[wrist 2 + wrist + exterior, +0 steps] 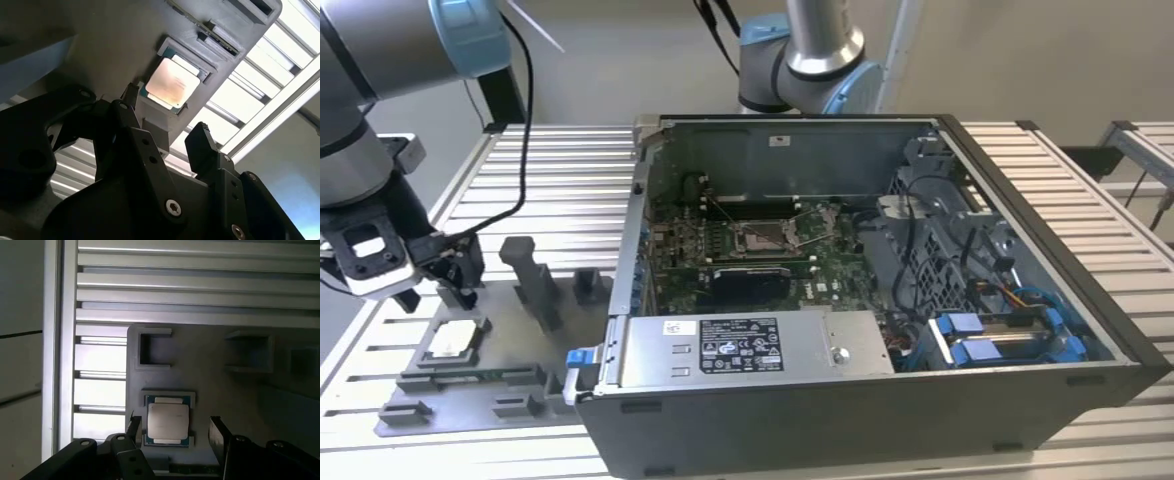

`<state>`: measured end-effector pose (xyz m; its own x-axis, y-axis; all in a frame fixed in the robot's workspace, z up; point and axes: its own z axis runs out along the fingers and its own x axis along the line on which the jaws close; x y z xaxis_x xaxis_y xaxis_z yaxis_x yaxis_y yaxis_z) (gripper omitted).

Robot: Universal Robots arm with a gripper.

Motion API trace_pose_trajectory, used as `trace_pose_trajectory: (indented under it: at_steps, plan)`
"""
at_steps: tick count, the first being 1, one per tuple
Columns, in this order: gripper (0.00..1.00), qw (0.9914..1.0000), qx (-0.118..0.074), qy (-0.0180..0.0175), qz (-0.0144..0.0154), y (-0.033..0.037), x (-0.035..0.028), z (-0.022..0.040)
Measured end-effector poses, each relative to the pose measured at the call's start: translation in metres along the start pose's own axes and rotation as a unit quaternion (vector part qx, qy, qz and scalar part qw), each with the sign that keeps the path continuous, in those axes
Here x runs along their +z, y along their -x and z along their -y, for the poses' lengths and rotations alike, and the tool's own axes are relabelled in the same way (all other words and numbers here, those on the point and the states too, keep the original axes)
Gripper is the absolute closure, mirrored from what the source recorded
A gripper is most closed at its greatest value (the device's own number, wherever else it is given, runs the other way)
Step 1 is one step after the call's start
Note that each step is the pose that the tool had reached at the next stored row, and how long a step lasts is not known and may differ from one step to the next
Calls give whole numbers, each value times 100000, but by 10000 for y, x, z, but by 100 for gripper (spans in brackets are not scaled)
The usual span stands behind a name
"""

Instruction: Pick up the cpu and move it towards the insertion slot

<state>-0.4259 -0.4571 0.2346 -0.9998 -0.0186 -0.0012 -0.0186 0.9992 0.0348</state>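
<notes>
Hanging open over the grey tray, the gripper holds nothing. Its two black fingers are spread wide apart. In both wrist views the chip shows in the gap between them, beyond the tips; the tips do not touch the tray. In the first wrist view one finger stands on either side of the chip, clear of its edges.

The chip lies flat in a shallow square pocket of the tray, silvery face up, with a thin darker rim around it. Other grey blocks and empty pockets stand on the same tray.

The tray sits on the ribbed metal table, just beside the open computer case, on the exterior view's left of it. The gripper and the chip are both outside the case, near its left wall as the exterior view shows it. The socket is inside the case, a square with a shiny frame on the green board, near the middle of the case floor and well apart from the chip. A grey box with a label lies along the near edge of the case. A second arm rises behind the case's far wall.
</notes>
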Motion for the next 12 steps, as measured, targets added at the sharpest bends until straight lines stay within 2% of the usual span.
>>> trace_pose_trajectory:
  at_steps: [6,12]
  plan:
    - [0,100000,0,0,-1,-5,72,58]
    - [0,100000,-1,5,8,-6,177,122]
